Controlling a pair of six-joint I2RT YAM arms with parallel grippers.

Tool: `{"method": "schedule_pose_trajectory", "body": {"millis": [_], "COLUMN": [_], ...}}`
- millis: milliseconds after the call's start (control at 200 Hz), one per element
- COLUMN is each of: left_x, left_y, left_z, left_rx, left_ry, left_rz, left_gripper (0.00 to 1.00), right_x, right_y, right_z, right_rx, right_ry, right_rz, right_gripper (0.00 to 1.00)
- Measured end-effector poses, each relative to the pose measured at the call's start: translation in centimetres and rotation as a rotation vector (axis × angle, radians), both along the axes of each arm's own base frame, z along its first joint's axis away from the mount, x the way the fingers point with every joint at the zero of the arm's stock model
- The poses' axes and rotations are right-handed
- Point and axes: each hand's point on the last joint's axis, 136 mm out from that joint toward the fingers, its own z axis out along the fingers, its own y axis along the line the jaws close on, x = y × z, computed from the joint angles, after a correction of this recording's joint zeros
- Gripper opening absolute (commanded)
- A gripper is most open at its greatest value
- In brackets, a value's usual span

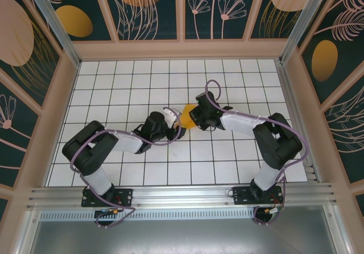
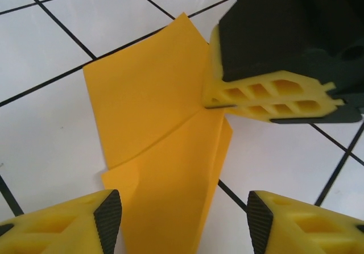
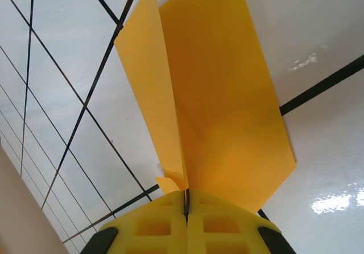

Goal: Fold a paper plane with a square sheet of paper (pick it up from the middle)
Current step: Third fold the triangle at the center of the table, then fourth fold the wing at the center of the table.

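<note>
- Paper (image 2: 153, 123): an orange sheet, already creased, with one layer lapping over another along a slanted fold line. It is smaller than a full square but not yet a narrow dart.
- It is held up off the table (image 2: 45, 44). Its far edge is caught in the right gripper (image 2: 227, 105), and its near end runs in between the left fingers.
- Right gripper: clenched on the paper. Its own camera shows the pads meeting on a seam (image 3: 186, 200), and two orange panels (image 3: 222, 95) fan out ahead of it in a shallow V.
- Left gripper (image 2: 185, 214): released, with the pads apart on either side of the paper's near end. I see no contact with the sheet.
- From above, both grippers meet over the paper (image 1: 187, 117) near mid-table, the left (image 1: 173, 130) just beside the right (image 1: 196, 117).
- Progress, as I judge it: the first folds are in, so the task is partly done. The sharp nose, the centre crease pressed shut and the wings appear to be left.
</note>
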Motion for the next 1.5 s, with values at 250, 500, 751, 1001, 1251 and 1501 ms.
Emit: {"method": "schedule_pose_trajectory", "body": {"millis": [250, 500, 751, 1001, 1251, 1501], "left_x": [0.0, -0.1, 0.1, 0.7, 1.0, 1.0], "left_y": [-0.5, -1.1, -1.3, -1.7, -1.7, -1.6], "left_z": [-1.4, -1.8, -2.2, -1.9, -1.7, -1.6], "left_rx": [0.015, 0.023, 0.029, 0.012, 0.007, -0.009], "left_ry": [-0.021, -0.043, -0.046, -0.049, -0.051, -0.045], "left_rz": [-0.042, -0.083, -0.087, -0.075, -0.054, -0.044], "left_gripper": [0.53, 0.40, 0.36, 0.27, 0.15, 0.12], "right_x": [0.0, 0.2, 0.2, -0.1, 0.0, 0.9], "right_y": [0.3, 0.8, 1.2, 1.2, 0.9, -1.0], "right_z": [0.2, 0.6, 0.7, -0.2, -0.3, 1.9], "right_rx": [0.019, 0.032, 0.043, 0.032, 0.026, 0.005], "right_ry": [0.019, 0.022, 0.032, 0.058, 0.061, -0.045], "right_rz": [-0.002, 0.006, 0.018, 0.023, 0.019, 0.056], "right_gripper": [0.00, 0.00, 0.00, 0.00, 0.13, 0.53]}}
